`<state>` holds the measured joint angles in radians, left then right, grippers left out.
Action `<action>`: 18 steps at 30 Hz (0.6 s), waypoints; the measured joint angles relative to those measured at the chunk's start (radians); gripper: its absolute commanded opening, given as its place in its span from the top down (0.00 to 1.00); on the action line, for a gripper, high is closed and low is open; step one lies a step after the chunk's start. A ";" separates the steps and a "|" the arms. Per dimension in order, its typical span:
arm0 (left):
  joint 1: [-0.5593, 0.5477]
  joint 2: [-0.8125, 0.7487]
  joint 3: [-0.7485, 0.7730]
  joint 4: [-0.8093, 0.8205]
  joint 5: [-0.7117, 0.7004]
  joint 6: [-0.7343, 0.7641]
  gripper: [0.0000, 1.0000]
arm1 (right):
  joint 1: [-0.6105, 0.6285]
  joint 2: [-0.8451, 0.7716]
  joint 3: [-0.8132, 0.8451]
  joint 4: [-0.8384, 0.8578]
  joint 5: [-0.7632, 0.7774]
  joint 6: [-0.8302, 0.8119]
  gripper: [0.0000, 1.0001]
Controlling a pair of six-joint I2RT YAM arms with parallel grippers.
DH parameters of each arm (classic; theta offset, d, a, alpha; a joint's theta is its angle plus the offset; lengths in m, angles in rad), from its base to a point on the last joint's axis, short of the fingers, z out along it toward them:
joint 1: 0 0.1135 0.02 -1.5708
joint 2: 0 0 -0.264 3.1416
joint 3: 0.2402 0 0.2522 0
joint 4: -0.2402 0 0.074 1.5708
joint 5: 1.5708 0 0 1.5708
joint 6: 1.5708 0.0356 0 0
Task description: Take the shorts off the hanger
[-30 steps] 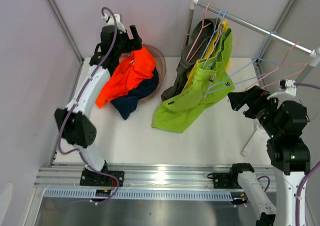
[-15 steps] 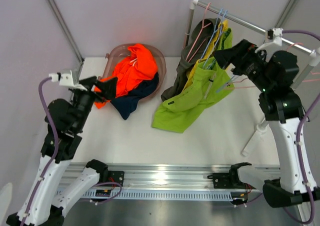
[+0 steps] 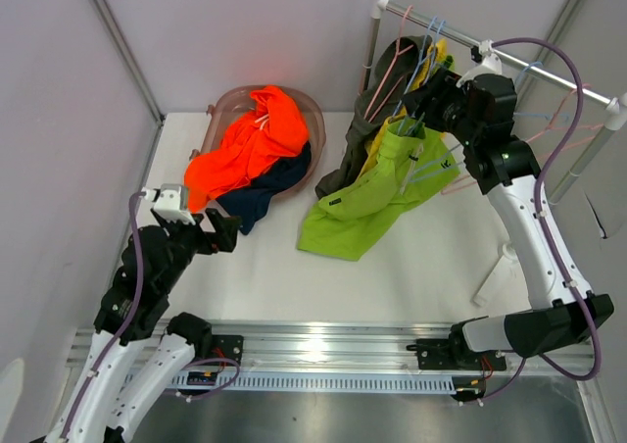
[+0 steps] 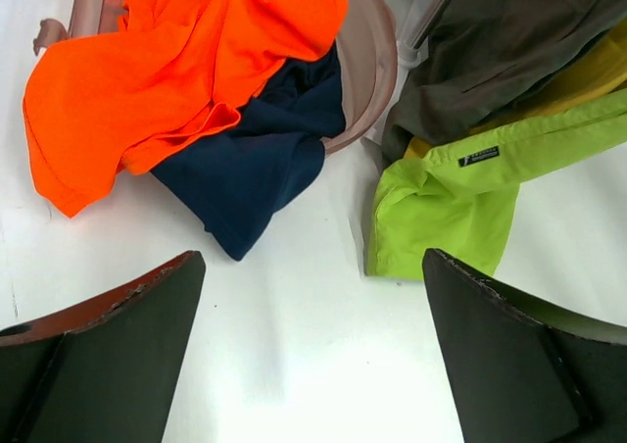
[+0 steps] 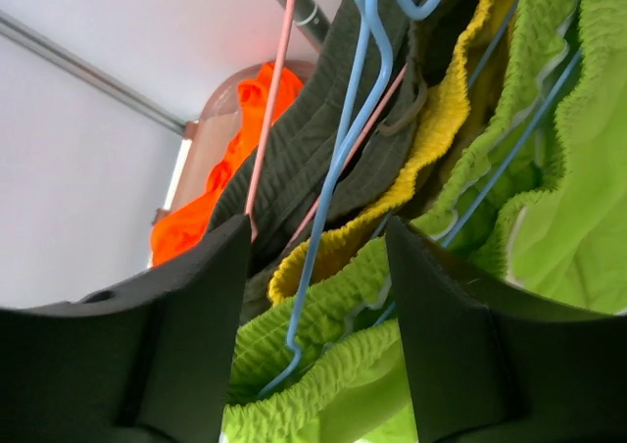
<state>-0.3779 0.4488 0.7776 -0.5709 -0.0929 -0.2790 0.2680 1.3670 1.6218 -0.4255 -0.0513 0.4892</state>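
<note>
Top view: L arm (image 3: 137, 286) is sitting low & folded by the near left edge. L claw (image 3: 220, 235) is hanging over the surface (image 3: 274, 276), pointing twd the pink tub (image 3: 315, 120). Its jaws are standing wide apart, w/ nothing in them. R arm (image 3: 534, 237) is standing tall & bending in to the rail (image 3: 509, 59). R claw (image 3: 419, 98) is poking in at the hangers. Orange shorts (image 3: 250, 149) & navy shorts (image 3: 263, 196) are lying in the tub, spilling over its edge. Lime shorts (image 3: 377, 193), yellow shorts (image 3: 378, 141) & olive shorts (image 3: 361, 134) are hanging from the rail; the lime ones' bottom is resting on the surface.

L wrist view: both fingers (image 4: 108, 355) are sitting far apart, nothing btwn them but bare surface. Orange, navy & lime are lying well ahead, not touching the claw.

R wrist view: jaws are standing partway apart, not pinched tight. A lime waistband & the blue hanger (image 5: 338, 169) are showing btwn the fingers (image 5: 470, 345). Can't tell if they're touching. The pink hanger (image 5: 269, 100) is crossing the olive pair, w/ yellow next to it.
</note>
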 measured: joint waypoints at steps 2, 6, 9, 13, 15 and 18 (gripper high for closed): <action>0.000 -0.015 0.000 0.004 0.004 0.000 0.01 | 0.004 0.000 -0.012 0.016 0.014 0.003 0.65; 0.000 -0.011 0.000 0.006 0.018 0.000 0.01 | 0.012 0.004 -0.037 0.039 0.032 0.006 0.80; 0.000 -0.002 -0.002 0.007 0.022 0.000 0.01 | 0.018 0.018 -0.040 0.046 0.046 0.006 0.89; 0.000 -0.001 -0.010 0.006 0.025 0.001 0.01 | 0.019 0.023 -0.054 0.049 0.061 0.011 1.00; 0.000 -0.001 -0.011 0.007 0.032 0.002 0.01 | 0.018 0.023 -0.054 0.050 0.069 0.010 1.00; -0.003 0.002 -0.010 0.015 0.070 0.000 0.01 | 0.019 0.014 -0.054 0.042 0.080 0.008 1.00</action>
<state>-0.3805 0.4507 0.7677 -0.5560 -0.0231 -0.2787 0.2874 1.3815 1.5681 -0.3832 0.0288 0.4973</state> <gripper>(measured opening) 0.993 0.033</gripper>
